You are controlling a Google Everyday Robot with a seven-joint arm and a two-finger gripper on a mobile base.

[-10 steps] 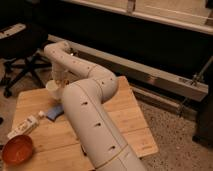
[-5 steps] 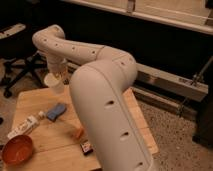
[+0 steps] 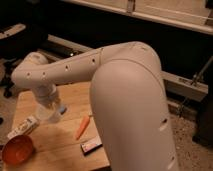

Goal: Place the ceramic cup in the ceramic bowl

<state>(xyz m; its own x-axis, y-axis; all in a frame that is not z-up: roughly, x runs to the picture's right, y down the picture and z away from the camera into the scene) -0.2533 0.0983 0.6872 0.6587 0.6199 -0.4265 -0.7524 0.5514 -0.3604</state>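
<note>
The orange-red ceramic bowl [image 3: 17,149] sits at the front left corner of the wooden table [image 3: 60,150]. My white arm reaches in from the right and bends down over the table's left half. The gripper [image 3: 49,111] hangs below the wrist, shut on the white ceramic cup [image 3: 50,115], which it holds well above the table. The cup is behind and to the right of the bowl, apart from it.
A white carton [image 3: 22,127] lies between the cup and the bowl. A blue object [image 3: 61,109] lies beside the gripper. A carrot [image 3: 82,127] and a dark packet [image 3: 91,146] lie right of it. A black chair [image 3: 10,35] stands at the back left.
The gripper has carried the cup from the table's far edge forward, toward the carton and bowl, and higher. The arm has swung so that it now fills the right of the view.
</note>
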